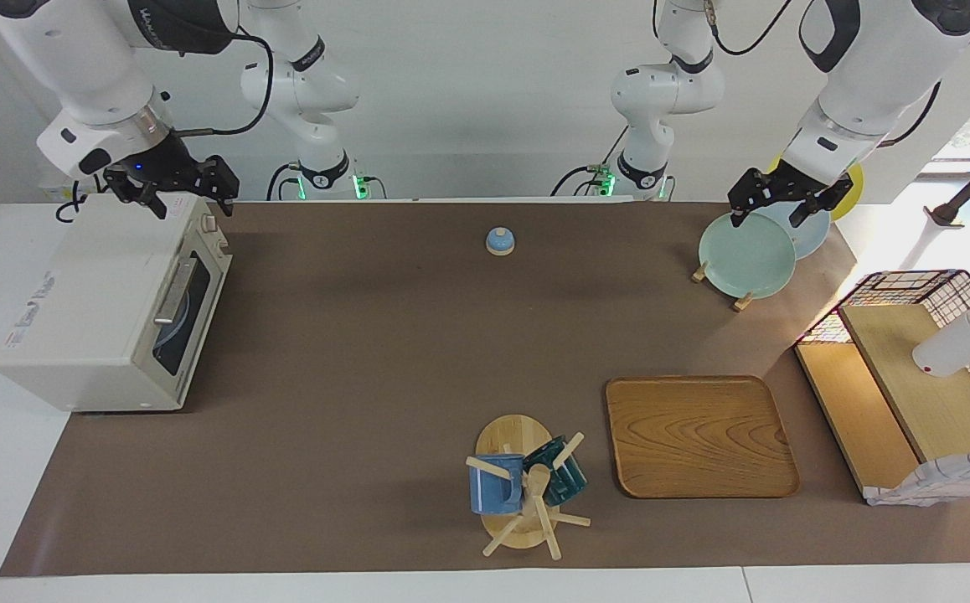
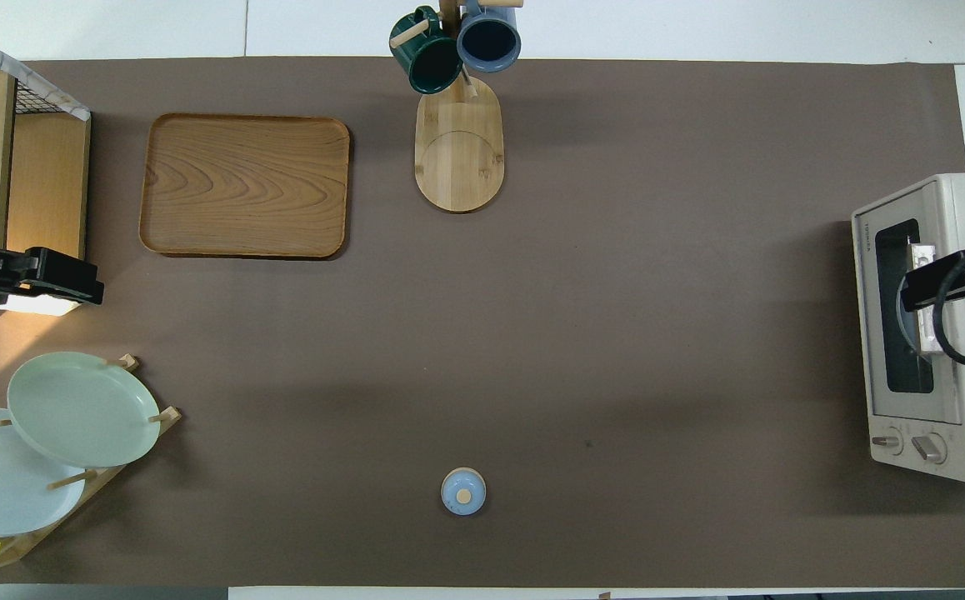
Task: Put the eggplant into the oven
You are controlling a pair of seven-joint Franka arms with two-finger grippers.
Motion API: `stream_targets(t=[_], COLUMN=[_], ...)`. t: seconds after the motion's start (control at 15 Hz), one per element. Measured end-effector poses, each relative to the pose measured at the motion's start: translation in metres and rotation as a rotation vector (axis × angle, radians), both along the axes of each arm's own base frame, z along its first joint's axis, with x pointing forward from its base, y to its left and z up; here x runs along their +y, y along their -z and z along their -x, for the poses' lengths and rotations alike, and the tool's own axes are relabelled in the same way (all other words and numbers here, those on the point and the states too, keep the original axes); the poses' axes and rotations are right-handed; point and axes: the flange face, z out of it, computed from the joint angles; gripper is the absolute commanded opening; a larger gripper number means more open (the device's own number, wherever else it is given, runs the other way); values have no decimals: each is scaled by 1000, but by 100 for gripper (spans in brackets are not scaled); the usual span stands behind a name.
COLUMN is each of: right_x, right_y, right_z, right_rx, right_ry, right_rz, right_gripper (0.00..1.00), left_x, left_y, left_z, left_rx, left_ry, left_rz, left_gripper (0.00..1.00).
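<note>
oven (image 1: 108, 306) door shut | right fingers (image 1: 152, 205) apart, empty, over oven | left fingers (image 1: 736, 218) apart over plates (image 1: 746, 255)

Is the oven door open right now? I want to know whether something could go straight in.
No, the oven has its glass door shut flat against the front, with the bar handle upright across it.

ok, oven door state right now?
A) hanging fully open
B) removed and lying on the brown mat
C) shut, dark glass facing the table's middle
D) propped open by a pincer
C: the boxy off-white toaster oven has its dark glass door flush against the body, bar handle up against the front, in both views; the right pincer is in the air over the oven's top, not on the door.
</note>
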Motion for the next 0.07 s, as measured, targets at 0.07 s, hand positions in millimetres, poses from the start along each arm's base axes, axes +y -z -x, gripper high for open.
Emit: stream_targets(t=[0.07], right_x=[0], right_y=[0], right_z=[0], right_rx=[0], right_ry=[-1], right_rz=[0], right_gripper=[100], left_x=[0], left_y=[0], left_z=[0], left_rx=[0], left_ry=[0], left_rz=[0], left_gripper=[100])
